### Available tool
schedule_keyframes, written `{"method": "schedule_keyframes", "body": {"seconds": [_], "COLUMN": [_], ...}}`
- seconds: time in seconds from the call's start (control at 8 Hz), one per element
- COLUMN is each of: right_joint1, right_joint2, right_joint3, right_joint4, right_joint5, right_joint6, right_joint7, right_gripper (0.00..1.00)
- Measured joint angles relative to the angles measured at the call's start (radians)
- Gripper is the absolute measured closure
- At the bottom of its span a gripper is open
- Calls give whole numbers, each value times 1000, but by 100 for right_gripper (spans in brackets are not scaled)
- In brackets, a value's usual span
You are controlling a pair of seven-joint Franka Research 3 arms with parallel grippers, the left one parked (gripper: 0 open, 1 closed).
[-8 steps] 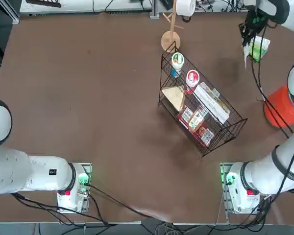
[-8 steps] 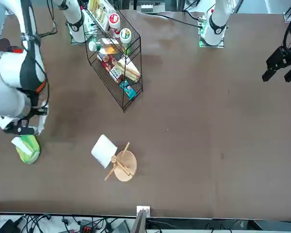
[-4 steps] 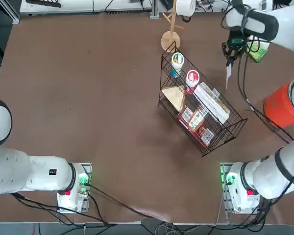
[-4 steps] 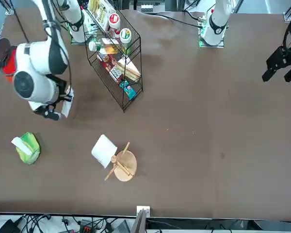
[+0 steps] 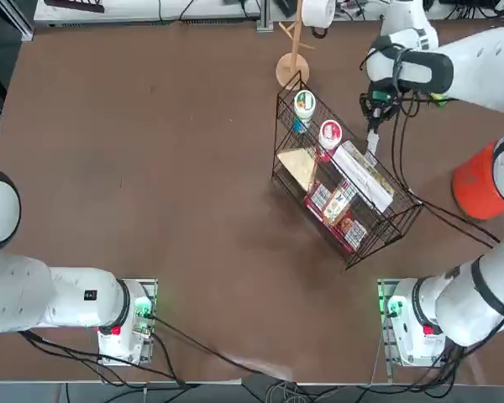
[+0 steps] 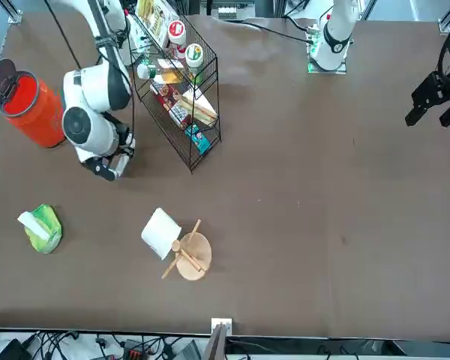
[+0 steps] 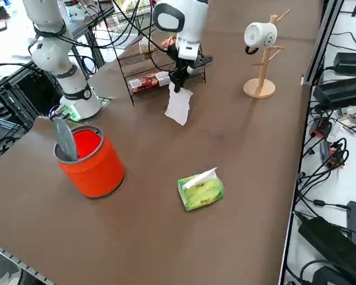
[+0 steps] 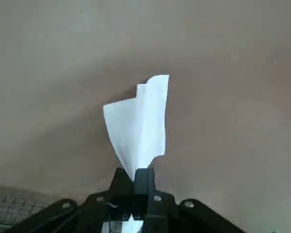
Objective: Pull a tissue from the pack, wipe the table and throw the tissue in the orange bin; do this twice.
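My right gripper hangs over the table just beside the wire rack, shut on the top edge of a white tissue. The tissue dangles free from the closed fingertips, its lower end close to the tabletop. The green pack lies apart from the gripper, toward the table's right edge, with white tissue sticking out of its slot. In the front view the pack sits well away from the gripper. The orange bin stands open near the right arm's base.
A black wire rack full of packaged goods stands right next to the gripper. A wooden mug tree with a white mug is farther back. Cables trail from the arm across the table near the orange bin.
The right arm has swung away from the pack toward the wire rack, carrying the tissue, which now hangs clear of the pack. The pack has stayed where it lay.
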Motion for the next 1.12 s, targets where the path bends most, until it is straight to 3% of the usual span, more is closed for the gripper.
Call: {"method": "schedule_keyframes", "body": {"seconds": [0.38, 1.12], "right_joint1": [45, 60], "right_joint2": [43, 50], "right_joint3": [0, -2], "right_joint4": [-12, -140], "right_joint5": [13, 13], "right_joint6": [31, 119], "right_joint7": [50, 51], "right_gripper": [99, 99]}}
